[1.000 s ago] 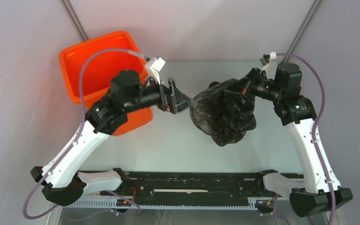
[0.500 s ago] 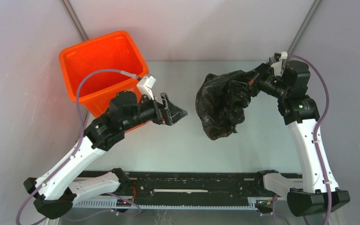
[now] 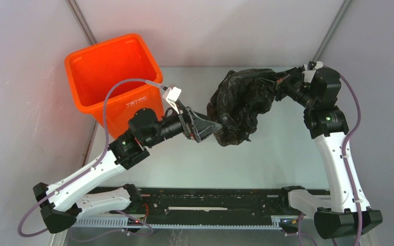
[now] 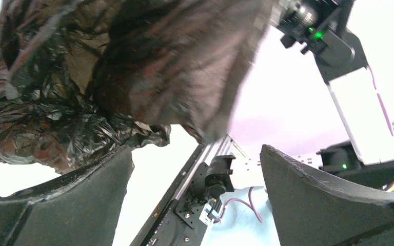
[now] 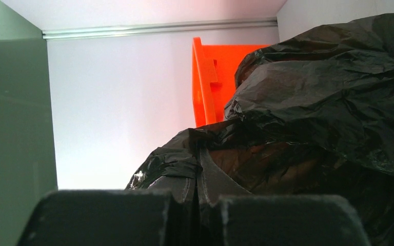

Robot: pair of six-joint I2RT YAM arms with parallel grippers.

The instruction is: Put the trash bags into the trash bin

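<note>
Since a second ago my left arm has swung right; its spread pincer (image 3: 210, 129) now sits at the lower-left edge of the glossy, wrinkled black plastic bag (image 3: 241, 100). My right pincer (image 5: 197, 205) pinches a fold of the bag, which hangs over the bench (image 3: 195, 159), right of the bright orange square plastic bin (image 3: 107, 42).

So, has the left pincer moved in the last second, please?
Yes: the left pincer has moved right, away from the orange bin, reaching the black bag.
</note>
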